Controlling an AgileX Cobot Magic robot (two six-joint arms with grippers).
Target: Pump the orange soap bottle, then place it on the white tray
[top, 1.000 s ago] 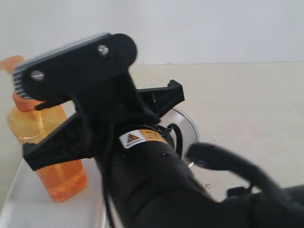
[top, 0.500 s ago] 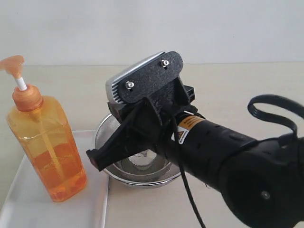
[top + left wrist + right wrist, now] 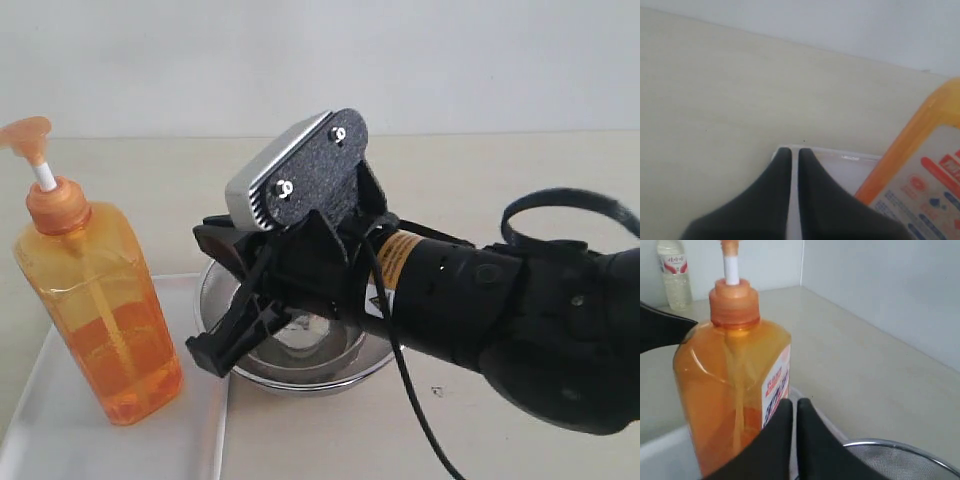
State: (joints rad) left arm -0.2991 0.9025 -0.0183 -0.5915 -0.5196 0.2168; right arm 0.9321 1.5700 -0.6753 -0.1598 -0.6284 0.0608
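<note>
The orange soap bottle [image 3: 100, 310] stands upright on the white tray [image 3: 60, 445] at the left, pump head up with its white stem showing. My right gripper [image 3: 200, 238] hovers over the steel mesh bowl and points at the bottle, a short gap away. In the right wrist view the bottle [image 3: 730, 390] takes up the left part of the picture, left of the shut, empty right gripper [image 3: 794, 402]. The left gripper [image 3: 794, 151] is shut and empty over a corner of the tray [image 3: 850, 165], with the bottle's label side [image 3: 925, 180] beside it. The exterior view does not show the left gripper.
A round steel mesh bowl [image 3: 330, 368] sits right of the tray, under my right arm; its rim [image 3: 900, 447] shows in the right wrist view. A small clear water bottle [image 3: 673, 270] stands by the far wall. The beige tabletop [image 3: 520, 180] stretches behind.
My right arm has drawn back from close before the camera to the right, over the bowl, and turned its fingers toward the bottle. The bottle has stayed on the tray.
</note>
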